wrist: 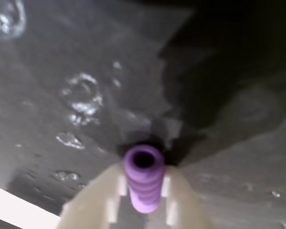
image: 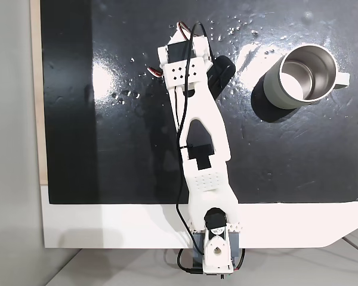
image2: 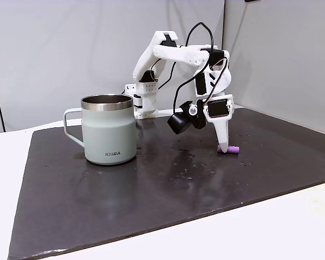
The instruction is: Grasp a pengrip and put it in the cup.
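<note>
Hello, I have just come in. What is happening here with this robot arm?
A white arm is reaching down to the dark mat. Its gripper has the small purple pengrip between its jaws, low at the mat. The cup stands upright some way off in both fixed views, with nothing visible inside it.

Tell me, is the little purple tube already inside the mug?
No. In a fixed view the purple tube lies on the dark mat at the claw tip, well apart from the mug.
</note>
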Tool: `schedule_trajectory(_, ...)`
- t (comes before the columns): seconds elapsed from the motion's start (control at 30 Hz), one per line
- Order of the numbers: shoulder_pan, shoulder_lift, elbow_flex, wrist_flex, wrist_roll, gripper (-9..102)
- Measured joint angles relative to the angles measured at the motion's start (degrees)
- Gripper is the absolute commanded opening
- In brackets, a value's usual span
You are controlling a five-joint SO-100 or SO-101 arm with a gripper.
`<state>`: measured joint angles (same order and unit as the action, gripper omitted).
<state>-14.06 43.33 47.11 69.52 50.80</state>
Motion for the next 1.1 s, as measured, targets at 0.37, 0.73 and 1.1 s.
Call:
schedule_trajectory(0.37,0.8,-0.2,0.0,-0.3,2.2,0)
schedule_trajectory(0.73,0.6,8.3,-0.1,8.1,0.4,0)
schedule_trajectory(1.1,-5.9,26.0,0.1,18.5,-4.1,0)
